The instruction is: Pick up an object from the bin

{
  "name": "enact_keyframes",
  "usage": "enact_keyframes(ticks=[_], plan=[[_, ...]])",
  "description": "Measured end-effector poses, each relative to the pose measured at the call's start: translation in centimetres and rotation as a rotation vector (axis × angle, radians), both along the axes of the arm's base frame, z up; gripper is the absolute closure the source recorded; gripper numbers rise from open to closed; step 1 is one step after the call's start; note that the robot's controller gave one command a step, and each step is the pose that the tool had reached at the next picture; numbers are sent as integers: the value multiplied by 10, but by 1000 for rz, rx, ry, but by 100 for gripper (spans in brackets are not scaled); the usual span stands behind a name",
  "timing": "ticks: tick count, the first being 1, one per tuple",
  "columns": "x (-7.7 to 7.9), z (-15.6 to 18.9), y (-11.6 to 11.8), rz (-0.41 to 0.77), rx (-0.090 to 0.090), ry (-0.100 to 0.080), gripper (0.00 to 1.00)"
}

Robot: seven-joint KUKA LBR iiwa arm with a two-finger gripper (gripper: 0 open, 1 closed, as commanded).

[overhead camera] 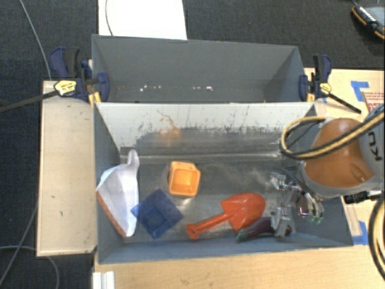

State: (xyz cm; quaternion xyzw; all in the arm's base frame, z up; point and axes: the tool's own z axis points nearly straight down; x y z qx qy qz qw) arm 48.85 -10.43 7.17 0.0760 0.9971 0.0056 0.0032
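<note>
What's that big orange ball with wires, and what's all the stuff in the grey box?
That is a robot arm; the orange ball is a cover on its wrist. The camera looks down into a grey metal bin; the arm comes in from the right. At its tip is the gripper, its hand, low beside a dark purple thing and a red-orange plastic toy shovel. Further left lie a yellow-orange square cup, a dark blue square block and a crumpled white and orange bag. I cannot tell whether it holds anything.
</note>
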Motion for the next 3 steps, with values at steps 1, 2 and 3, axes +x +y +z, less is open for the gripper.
enact_keyframes(ticks=[1, 2, 3], plan=[[-5, 14, -20, -11, -11, -39, 100], [-5, 14, -20, -10, -11, -39, 100], [8, -2, -34, -46, -11, -44, 100]])
